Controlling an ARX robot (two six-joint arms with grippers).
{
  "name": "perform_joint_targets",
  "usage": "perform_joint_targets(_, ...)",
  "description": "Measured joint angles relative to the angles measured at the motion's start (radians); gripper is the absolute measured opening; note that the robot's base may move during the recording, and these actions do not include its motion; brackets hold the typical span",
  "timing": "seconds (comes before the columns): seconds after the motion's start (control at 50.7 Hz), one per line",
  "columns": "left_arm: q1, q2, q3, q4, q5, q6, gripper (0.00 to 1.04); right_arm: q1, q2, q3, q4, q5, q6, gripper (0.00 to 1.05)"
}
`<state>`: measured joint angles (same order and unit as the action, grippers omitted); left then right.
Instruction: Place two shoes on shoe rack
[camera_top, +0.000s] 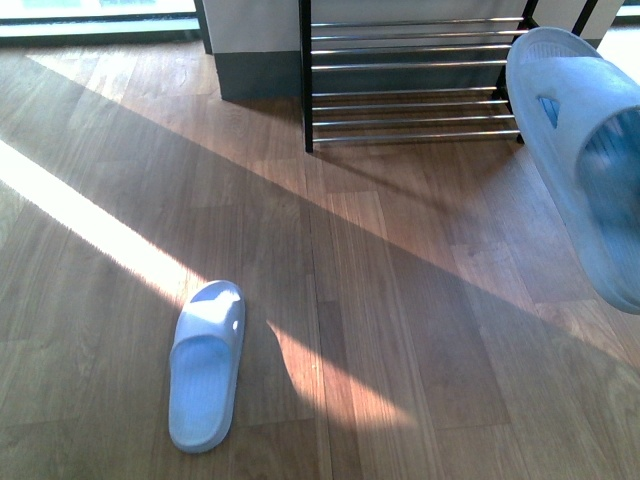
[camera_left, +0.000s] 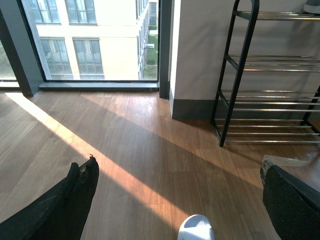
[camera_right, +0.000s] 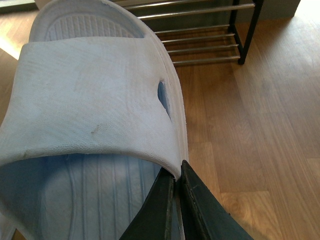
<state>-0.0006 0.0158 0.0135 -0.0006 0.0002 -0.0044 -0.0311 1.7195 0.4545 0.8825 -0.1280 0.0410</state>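
A pale blue slide sandal lies flat on the wooden floor at the front left; its toe shows in the left wrist view. A second pale blue slide sandal hangs in the air at the right, near the shoe rack. My right gripper is shut on the side edge of this sandal, its strap pinched between the black fingers. My left gripper is open and empty above the floor, short of the first sandal. The rack's lower silver rods are bare. A grey shoe is partly in view on the top shelf.
A white wall with a dark skirting stands left of the rack. A large floor-level window is at the back left. A sunlit band crosses the floor diagonally. The rack also shows in the left wrist view and in the right wrist view.
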Motion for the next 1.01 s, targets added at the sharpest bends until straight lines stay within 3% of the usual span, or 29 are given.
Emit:
perform_joint_targets(0.059, -0.001, 0.001, 0.001, -0.002, -0.006, -0.003, 0.95, 0.000, 0.000, 0.000, 0.000, 0.000, 0.000, 0.01)
perform_joint_targets(0.118, -0.088, 0.143, 0.090, -0.217, -0.246, -0.119, 0.95, 0.000, 0.001, 0.000, 0.000, 0.001, 0.000, 0.01)
perform_joint_targets(0.177, -0.129, 0.359, 0.140, -0.231, -0.353, -0.211, 0.95, 0.000, 0.001, 0.000, 0.000, 0.001, 0.000, 0.01)
perform_joint_targets(0.197, -0.134, 0.421, 0.143, -0.200, -0.357, -0.229, 0.95, 0.000, 0.001, 0.000, 0.000, 0.000, 0.000, 0.01)
perform_joint_targets(0.217, -0.170, 0.840, 0.175, 0.099, -0.354, -0.243, 0.95, 0.002, 0.001, 0.000, 0.000, -0.002, 0.000, 0.01)
perform_joint_targets(0.236, -0.180, 0.952, 0.193, 0.179, -0.346, -0.228, 0.95, 0.002, 0.001, 0.000, 0.000, -0.002, 0.000, 0.01)
perform_joint_targets(0.315, -0.198, 1.295, 0.278, 0.391, -0.336, -0.156, 0.95, 0.002, 0.001, 0.000, 0.000, 0.000, 0.000, 0.01)
perform_joint_targets(0.414, -0.200, 1.678, 0.406, 0.512, -0.336, -0.053, 0.95, 0.002, 0.001, 0.000, 0.000, 0.000, 0.000, 0.01)
perform_joint_targets(0.67, -0.238, 2.372, 0.756, 0.448, -0.311, 0.045, 0.95, 0.002, 0.001, 0.000, 0.000, 0.000, 0.000, 0.01)
perform_joint_targets(1.005, -0.237, 2.707, 1.057, 0.387, -0.326, 0.042, 0.95, 0.002, 0.001, 0.000, 0.000, 0.000, 0.000, 0.01)
